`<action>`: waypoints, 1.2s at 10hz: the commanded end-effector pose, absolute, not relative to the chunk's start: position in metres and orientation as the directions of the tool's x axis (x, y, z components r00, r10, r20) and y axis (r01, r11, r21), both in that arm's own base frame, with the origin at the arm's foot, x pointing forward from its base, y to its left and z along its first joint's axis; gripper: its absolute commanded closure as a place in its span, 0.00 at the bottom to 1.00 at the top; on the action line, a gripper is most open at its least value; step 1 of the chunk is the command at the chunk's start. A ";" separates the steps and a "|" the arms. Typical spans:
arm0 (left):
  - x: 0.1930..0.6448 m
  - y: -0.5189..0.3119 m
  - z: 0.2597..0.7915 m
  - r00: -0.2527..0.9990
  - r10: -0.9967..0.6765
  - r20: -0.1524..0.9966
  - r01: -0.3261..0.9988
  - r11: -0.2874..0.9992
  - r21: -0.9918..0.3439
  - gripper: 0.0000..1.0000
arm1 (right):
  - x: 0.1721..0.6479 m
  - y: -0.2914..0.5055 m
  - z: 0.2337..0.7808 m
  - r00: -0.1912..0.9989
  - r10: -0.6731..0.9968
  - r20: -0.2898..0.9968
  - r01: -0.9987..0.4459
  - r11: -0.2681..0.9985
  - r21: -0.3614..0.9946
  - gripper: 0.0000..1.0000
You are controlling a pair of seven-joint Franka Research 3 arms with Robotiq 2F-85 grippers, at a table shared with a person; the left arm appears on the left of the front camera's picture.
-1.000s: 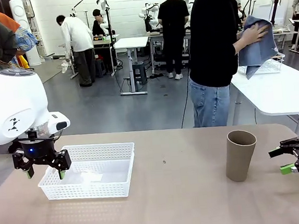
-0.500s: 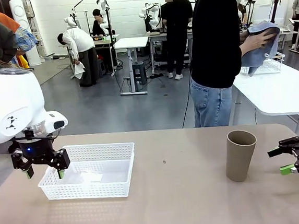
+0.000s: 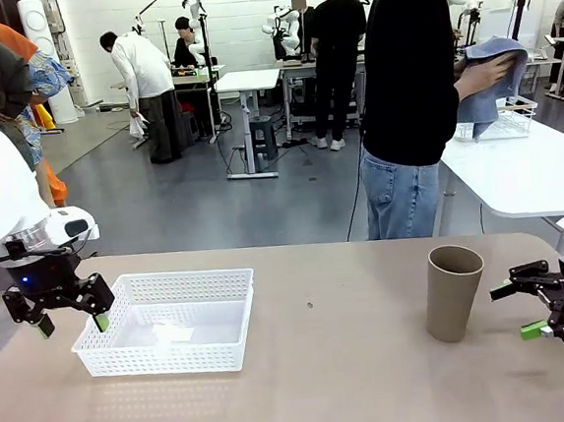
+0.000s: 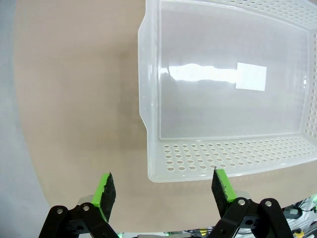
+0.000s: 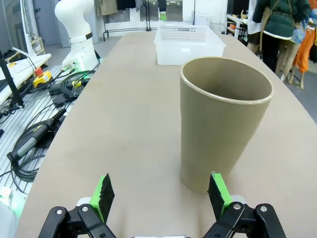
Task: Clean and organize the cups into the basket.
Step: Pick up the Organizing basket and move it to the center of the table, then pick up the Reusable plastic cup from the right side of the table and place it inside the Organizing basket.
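A beige-brown cup (image 3: pixel 453 293) stands upright on the tan table at the right. My right gripper (image 3: pixel 516 311) hovers open just to its right, fingers pointing at it. In the right wrist view the cup (image 5: pixel 223 129) stands just ahead of the open gripper (image 5: pixel 161 193), closer to the right finger and clear of both pads. The white lattice basket (image 3: pixel 157 358) sits at the left with nothing in it. My left gripper (image 3: pixel 73 326) hangs open at the basket's left end. From the left wrist, the basket's perforated wall (image 4: pixel 223 153) lies just beyond the gripper (image 4: pixel 162 188).
A person (image 3: pixel 410 91) stands beyond the table's far edge, both hands in a blue cloth (image 3: pixel 493 79). A white wire rack (image 3: pixel 506 117) sits on a white table behind. Cables (image 5: pixel 39 129) lie off the table's robot side. Bare tabletop separates basket and cup.
My left gripper has drifted left, from over the basket's left part to its left end. My right gripper has edged a little closer to the cup. The person still holds the cloth.
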State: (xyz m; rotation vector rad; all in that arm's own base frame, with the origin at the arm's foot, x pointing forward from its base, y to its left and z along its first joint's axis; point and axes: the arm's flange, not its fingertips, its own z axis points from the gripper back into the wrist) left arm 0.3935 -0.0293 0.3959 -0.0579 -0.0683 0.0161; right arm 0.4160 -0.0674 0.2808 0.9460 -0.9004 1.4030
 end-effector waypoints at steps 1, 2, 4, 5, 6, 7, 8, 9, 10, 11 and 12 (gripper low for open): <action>0.401 -0.027 0.382 0.997 0.003 0.075 0.003 0.997 -0.072 0.00 | 0.427 -0.067 0.274 -0.050 0.338 0.940 -0.998 -0.055 -0.034 0.00; 0.402 -0.028 0.378 0.998 -0.001 0.070 0.006 0.998 -0.068 0.00 | 0.430 -0.065 0.272 -0.041 0.321 0.946 -0.998 -0.047 -0.028 0.00; 0.403 -0.032 0.365 0.997 -0.036 0.066 0.040 0.998 -0.057 0.00 | 0.440 -0.055 0.266 0.027 0.318 0.948 -0.999 -0.010 0.032 0.00; 0.403 -0.036 0.357 0.997 -0.058 0.059 0.060 0.997 -0.039 0.00 | 0.446 -0.049 0.261 0.061 0.319 0.946 -0.998 0.003 0.063 0.00; 0.402 -0.039 0.354 0.994 -0.082 0.065 0.085 0.996 -0.035 0.00 | 0.451 -0.044 0.256 0.102 0.320 0.942 -0.995 0.026 0.099 0.00; 0.400 -0.042 0.354 0.991 -0.103 0.081 0.105 0.994 -0.028 0.00 | 0.454 -0.039 0.252 0.139 0.324 0.936 -0.990 0.050 0.130 0.00; 0.398 -0.043 0.354 0.988 -0.118 0.095 0.121 0.992 -0.020 0.00 | 0.455 -0.035 0.249 0.150 0.333 0.931 -0.989 0.052 0.140 0.00; 0.394 -0.045 0.355 0.985 -0.138 0.107 0.141 0.990 -0.016 0.00 | 0.455 -0.032 0.248 0.152 0.336 0.930 -0.988 0.054 0.142 0.00; 0.390 -0.047 0.356 0.980 -0.159 0.119 0.161 0.987 -0.009 0.00 | 0.456 -0.030 0.248 0.151 0.338 0.929 -0.989 0.054 0.141 0.00; 0.387 -0.049 0.357 0.977 -0.171 0.127 0.172 0.985 0.003 0.00 | 0.456 -0.029 0.248 0.150 0.337 0.930 -0.989 0.052 0.140 0.00; 0.386 -0.048 0.357 0.976 -0.176 0.127 0.176 0.984 0.009 0.00 | 0.457 -0.026 0.248 0.142 0.336 0.931 -0.990 0.045 0.134 0.00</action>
